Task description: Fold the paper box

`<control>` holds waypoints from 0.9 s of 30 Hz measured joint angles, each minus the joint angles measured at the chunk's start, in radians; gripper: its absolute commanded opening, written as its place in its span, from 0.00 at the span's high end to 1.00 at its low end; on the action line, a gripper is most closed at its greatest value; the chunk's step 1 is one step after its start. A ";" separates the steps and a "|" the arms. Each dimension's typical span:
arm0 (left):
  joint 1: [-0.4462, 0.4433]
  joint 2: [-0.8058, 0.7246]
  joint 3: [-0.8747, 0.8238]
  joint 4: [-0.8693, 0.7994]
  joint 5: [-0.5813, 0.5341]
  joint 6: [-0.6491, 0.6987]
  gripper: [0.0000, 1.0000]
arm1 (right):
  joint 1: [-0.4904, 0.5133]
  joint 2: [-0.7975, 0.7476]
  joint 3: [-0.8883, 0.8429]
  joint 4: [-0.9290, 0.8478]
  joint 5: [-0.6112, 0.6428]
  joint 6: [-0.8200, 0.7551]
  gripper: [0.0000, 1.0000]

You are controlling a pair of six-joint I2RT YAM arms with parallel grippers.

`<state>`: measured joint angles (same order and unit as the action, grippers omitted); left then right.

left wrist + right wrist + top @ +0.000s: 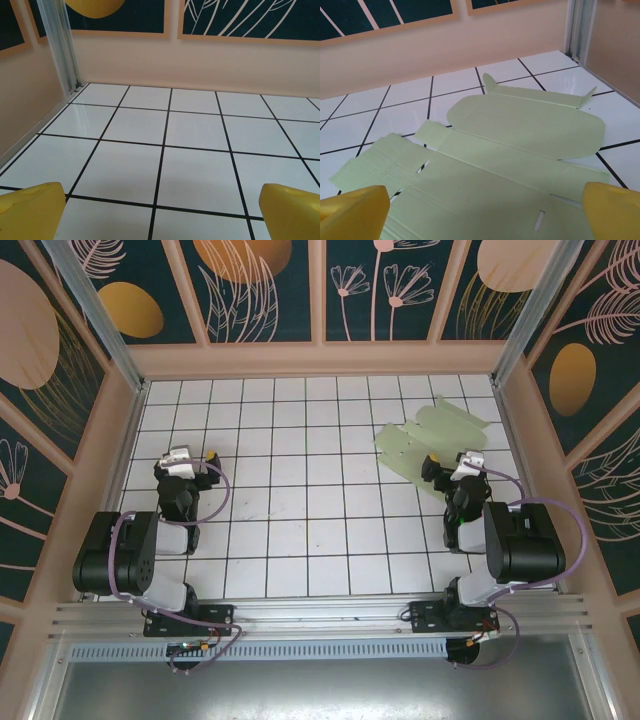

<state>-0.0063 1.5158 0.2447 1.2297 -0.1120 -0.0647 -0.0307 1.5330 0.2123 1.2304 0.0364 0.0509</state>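
**Flat mint sheet at far right corner, both end effectors spread**

We see the paper box (pixel 430 435) as a flat die-cut sheet of pale mint-green card, unfolded, lying on the white tiled bench (pixel 300 520) near its far right corner. Its far end almost reaches the right edge of the bench.

From the right wrist, the paper box (pixel 510 145) shows a broad rounded flap toward the far side. Beyond that is a narrow strip ending in two small pointed tabs, which seem to curl up a little. Nearer the camera we note straight crease lines, a stepped side flap on the left and a few short cut slots. The card looks thin and slightly glossy, with no print.

The right end effector (pixel 452 465) sits at the near edge of the sheet, overlapping it in the top view. Its yellow fingers (pixel 355 210) are spread wide, with the card lying between and below them. We cannot tell if they touch the card.

The left end effector (pixel 195 458) is well apart from the sheet, over the left side of the bench, also spread wide. Its fingers (pixel 292 210) frame bare tiles.

Around the bench we see peach walls (pixel 320 360) with dark floral panels and a metal post (pixel 62 45) at the far left corner. The right arm (pixel 520 540) stands just beside the sheet's near side.
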 measured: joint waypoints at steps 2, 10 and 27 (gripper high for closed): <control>0.000 0.000 0.000 0.000 0.000 0.000 0.01 | 0.000 0.000 0.000 0.000 0.000 0.000 0.01; 0.000 0.000 0.000 0.000 0.000 0.000 0.01 | 0.000 0.000 0.000 0.000 0.000 0.000 0.01; 0.000 -0.009 -0.012 0.005 -0.004 0.000 0.01 | 0.015 -0.014 0.005 -0.031 0.011 -0.014 0.01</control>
<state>-0.0063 1.5066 0.2329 1.2343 -0.1158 -0.0647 -0.0154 1.5192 0.2173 1.1999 0.0475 0.0372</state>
